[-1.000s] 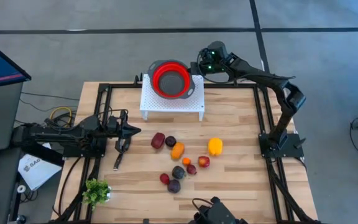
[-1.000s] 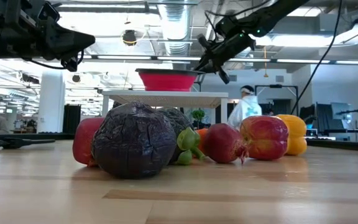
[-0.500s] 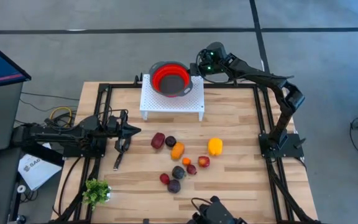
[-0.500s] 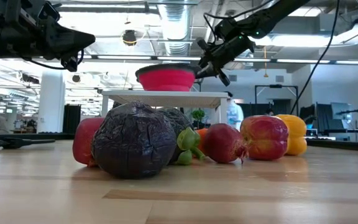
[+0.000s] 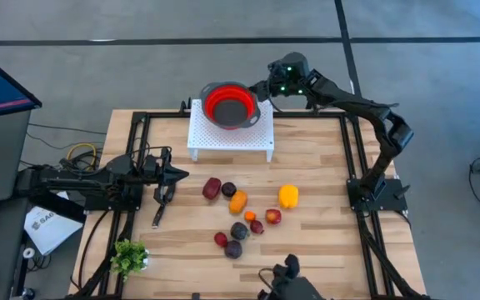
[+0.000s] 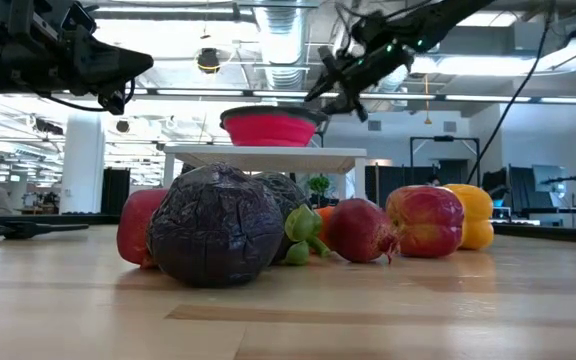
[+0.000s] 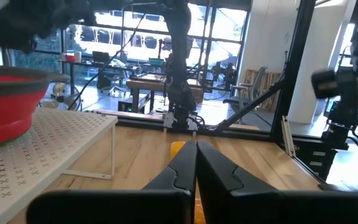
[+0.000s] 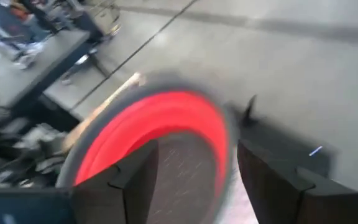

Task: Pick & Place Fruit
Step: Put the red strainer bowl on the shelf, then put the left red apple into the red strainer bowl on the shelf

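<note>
Up at the far edge of the wooden surface (image 5: 323, 200), the right gripper (image 5: 261, 87) hangs just beside the grey rim of the red bowl (image 5: 230, 104), which sits on a white perforated stand (image 5: 230, 137). In the right wrist view its jaws are spread, with the bowl's rim showing between the two dark fingers (image 8: 132, 177); whether they touch the rim cannot be told.

The left gripper (image 5: 180, 174) waits well above the left side of the surface, its jaws pressed together, as the left wrist view shows.

The fruit lies in a loose cluster near the middle of the surface, well apart from the bowl: a yellow fruit (image 5: 288, 196) to the right, an orange fruit (image 5: 238, 202) and a red fruit (image 5: 212, 188) beside a dark maroon fruit (image 5: 229, 189), a red apple (image 5: 272, 217), and a dark purple fruit (image 5: 233, 248) nearest the front edge.

A leafy green sprig (image 5: 129, 255) stands at the front left corner. A white sheet (image 5: 47, 229) beside the left arm carries print too small to read.
</note>
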Robot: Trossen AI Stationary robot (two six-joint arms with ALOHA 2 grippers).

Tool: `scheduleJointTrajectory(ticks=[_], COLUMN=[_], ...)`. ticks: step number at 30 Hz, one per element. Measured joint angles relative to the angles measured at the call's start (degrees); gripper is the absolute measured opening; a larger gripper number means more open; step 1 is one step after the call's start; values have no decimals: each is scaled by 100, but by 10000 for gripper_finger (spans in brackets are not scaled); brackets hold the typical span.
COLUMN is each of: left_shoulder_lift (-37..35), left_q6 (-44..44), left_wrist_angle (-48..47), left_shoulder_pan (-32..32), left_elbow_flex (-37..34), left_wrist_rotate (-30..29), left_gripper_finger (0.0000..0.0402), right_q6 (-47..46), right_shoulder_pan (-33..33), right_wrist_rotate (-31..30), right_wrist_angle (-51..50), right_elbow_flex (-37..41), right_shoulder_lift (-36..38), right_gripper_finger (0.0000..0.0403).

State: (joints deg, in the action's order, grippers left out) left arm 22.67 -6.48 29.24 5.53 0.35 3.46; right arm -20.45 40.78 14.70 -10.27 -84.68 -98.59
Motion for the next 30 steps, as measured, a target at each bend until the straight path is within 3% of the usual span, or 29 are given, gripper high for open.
scheduleJointTrajectory(ticks=[4,8,14,20,25,30], left_shoulder_lift=[1,1,1,1,26,353], left_q6=[-9,-17,-22,-2,-19,157], left_wrist_angle=[-1,-3,-4,-3,-1,3], left_shoulder_pan=[0,0,0,1,0,-5], left_elbow_flex=[1,-1,-1,0,-1,0], left_wrist_rotate=[0,0,-1,-2,-39,236], left_gripper_finger=[4,4,4,4,4,4], right_q6=[1039,1783,1908,1390,919,19], right_shoulder_pan=[-312,-897,-2111,-3648,-4790,-5374], right_wrist_rotate=[-846,-1361,-2352,-2946,-2919,-2999], right_wrist_angle=[-135,-144,133,1172,2702,4604], right_elbow_flex=[25,576,2320,4127,5243,5829], right_shoulder_lift=[487,1199,2537,3606,3707,2944], right_gripper_finger=[219,205,168,128,108,105])
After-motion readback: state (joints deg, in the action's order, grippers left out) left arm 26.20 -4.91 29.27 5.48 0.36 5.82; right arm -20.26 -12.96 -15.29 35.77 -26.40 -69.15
